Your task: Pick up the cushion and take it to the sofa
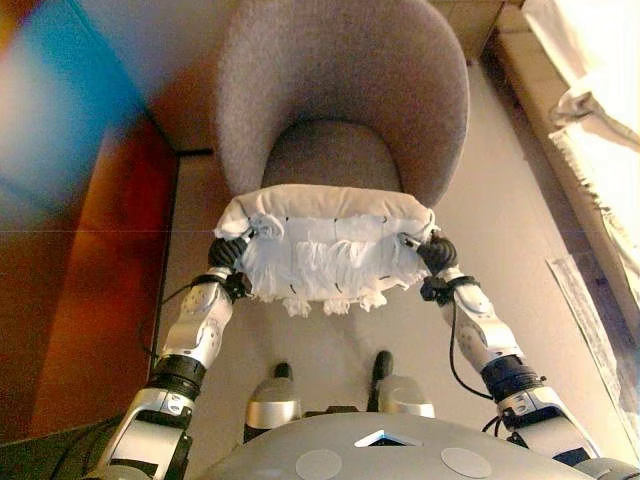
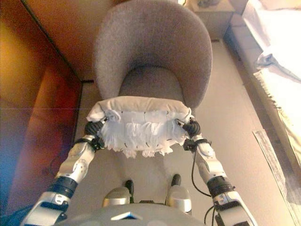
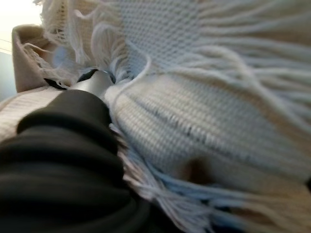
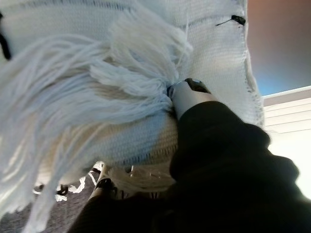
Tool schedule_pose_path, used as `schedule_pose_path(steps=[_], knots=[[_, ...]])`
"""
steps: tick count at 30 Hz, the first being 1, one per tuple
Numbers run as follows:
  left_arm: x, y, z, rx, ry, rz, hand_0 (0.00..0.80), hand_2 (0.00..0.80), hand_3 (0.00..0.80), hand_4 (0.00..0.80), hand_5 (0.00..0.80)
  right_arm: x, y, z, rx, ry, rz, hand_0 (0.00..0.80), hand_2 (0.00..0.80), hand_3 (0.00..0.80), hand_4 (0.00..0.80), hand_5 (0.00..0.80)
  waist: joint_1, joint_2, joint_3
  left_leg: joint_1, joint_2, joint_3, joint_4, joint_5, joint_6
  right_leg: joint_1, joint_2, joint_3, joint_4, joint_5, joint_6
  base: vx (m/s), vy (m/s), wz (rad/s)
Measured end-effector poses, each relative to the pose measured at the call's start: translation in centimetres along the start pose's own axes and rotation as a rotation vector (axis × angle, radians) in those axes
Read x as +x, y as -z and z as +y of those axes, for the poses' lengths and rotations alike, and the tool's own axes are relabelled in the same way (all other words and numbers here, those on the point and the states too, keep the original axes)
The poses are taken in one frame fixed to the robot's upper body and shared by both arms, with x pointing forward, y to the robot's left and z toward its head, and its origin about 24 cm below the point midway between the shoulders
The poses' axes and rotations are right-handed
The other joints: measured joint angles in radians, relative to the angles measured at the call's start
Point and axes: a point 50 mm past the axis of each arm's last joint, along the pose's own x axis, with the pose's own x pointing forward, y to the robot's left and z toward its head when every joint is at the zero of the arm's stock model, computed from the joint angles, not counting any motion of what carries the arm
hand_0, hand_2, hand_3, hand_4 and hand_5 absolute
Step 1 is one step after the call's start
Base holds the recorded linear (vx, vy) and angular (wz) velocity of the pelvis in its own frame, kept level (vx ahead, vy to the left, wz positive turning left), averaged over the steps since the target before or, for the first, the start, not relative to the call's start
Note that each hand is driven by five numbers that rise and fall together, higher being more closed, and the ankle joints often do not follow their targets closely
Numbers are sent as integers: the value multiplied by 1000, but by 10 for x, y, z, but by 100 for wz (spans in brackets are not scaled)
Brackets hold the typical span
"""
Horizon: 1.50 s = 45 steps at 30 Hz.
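Before the grey armchair (image 1: 345, 90), just clear of its seat: one white fringed cushion (image 1: 325, 250), held level between left hand (image 1: 232, 250) and right hand (image 1: 436, 252). Fingers of both were buried in fringe; they clenched, not merely pressed. Advice: keep even inward pressure while turning, so neither end sags. Room: beige floor (image 1: 460, 240), wooden panel (image 1: 100, 290) left of the armchair, pale bedding (image 2: 277, 61) right; no sofa visible.

We see a cushion (image 1: 325, 240) of white knitted cloth, rough with shaggy yarn fringe. The chair (image 1: 345, 90) wears matt grey felt-like fabric. Beside it, the wall panel (image 1: 90, 300) looks like glossy reddish wood.
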Motion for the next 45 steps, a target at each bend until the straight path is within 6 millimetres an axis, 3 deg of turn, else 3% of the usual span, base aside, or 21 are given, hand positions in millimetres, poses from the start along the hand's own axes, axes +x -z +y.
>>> schedule_pose_path(steps=[13, 20, 22, 25, 27, 29, 32, 36, 39, 41, 44, 45], knots=[[-6, 7, 5, -11, 14, 48, 800, 800, 800, 800, 800, -6, 13, -1, -5, 9, 51, 800, 800, 800, 800, 800, 1, 3, -25, 28, -2, 9, -14, 8, 0, 16, -1, 9, 1, 1, 0, 78, 52, -2], [-7, 10, 4, -10, 37, 71, 800, 800, 800, 800, 800, -10, 17, -4, -8, 23, 66, 800, 800, 800, 800, 800, -2, 5, -25, 30, -25, 5, -11, 9, 12, 16, -28, 10, 27, -6, 10, 69, 124, 2], [-7, 11, 3, 9, 46, 76, 800, 800, 800, 800, 800, -11, 18, -5, -6, 28, 72, 800, 800, 800, 800, 800, -3, 7, -22, 23, -39, 2, 9, -1, 25, -6, -51, 14, 85, -30, 19, 22, 195, 6], [-5, 11, 0, 10, 64, 78, 800, 800, 800, 800, 800, -12, 18, -7, -6, 36, 72, 800, 800, 800, 800, 800, -7, 11, -8, -23, -89, -1, 113, -58, 67, -86, -116, 17, 268, -77, 34, 82, 180, 5], [-5, 12, -1, 5, 71, 80, 800, 800, 800, 800, 800, -14, 19, -12, -12, 49, 77, 800, 800, 800, 800, 800, -6, 34, 18, -53, -86, 2, 202, -104, 89, -166, -144, 35, 425, -55, 19, 185, 34, -7], [-6, 10, 4, 22, 63, 81, 800, 800, 800, 800, 800, -21, 31, -8, -2, 39, 113, 800, 800, 800, 800, 800, -5, 32, 30, -43, -88, 2, 213, -107, 103, -208, -147, 76, 504, -38, 12, 226, -72, -5], [-8, 8, 11, 48, 56, 81, 800, 800, 800, 800, 800, -25, 38, -1, 23, 10, 135, 800, 800, 800, 800, 800, -10, 4, 37, -64, -93, -13, 219, -99, 115, -242, -108, 130, 488, -91, 30, 246, -176, 7], [-6, 8, 11, 58, 54, 76, 800, 800, 800, 800, 800, -22, 33, -3, 32, 5, 120, 800, 800, 800, 800, 800, -61, -7, 85, -112, -95, -65, 243, -97, 118, -297, -53, 193, 280, -103, 71, 356, -176, 18], [-7, 12, 9, 62, 44, 89, 800, 800, 800, 800, 800, -22, 34, -4, 51, 11, 127, 800, 800, 800, 800, 800, -80, -57, 106, -113, -94, -83, 261, -121, 78, -305, -50, 190, 222, -97, 96, 392, -204, 31], [-7, 19, 4, 50, 47, 109, 800, 800, 800, 800, 800, -23, 35, -11, 47, 24, 135, 800, 800, 800, 800, 800, -90, -63, 109, -92, -69, -121, 254, -140, 46, -306, -22, 178, 279, -78, 81, 470, -184, 48], [-8, 22, -1, 25, 57, 113, 800, 800, 800, 800, 800, -21, 23, -18, 6, 13, 107, 800, 800, 800, 800, 800, -93, -39, 97, -85, -22, -85, 429, -239, 38, -308, 42, 161, 340, -82, 67, 456, -181, 15], [-9, 22, -2, 12, 55, 107, 800, 800, 800, 800, 800, -21, 18, -18, -6, 3, 91, 800, 800, 800, 800, 800, -112, -24, 88, -69, 0, -66, 411, -273, 30, -305, 65, 143, 360, -93, 46, 373, -177, 20]])
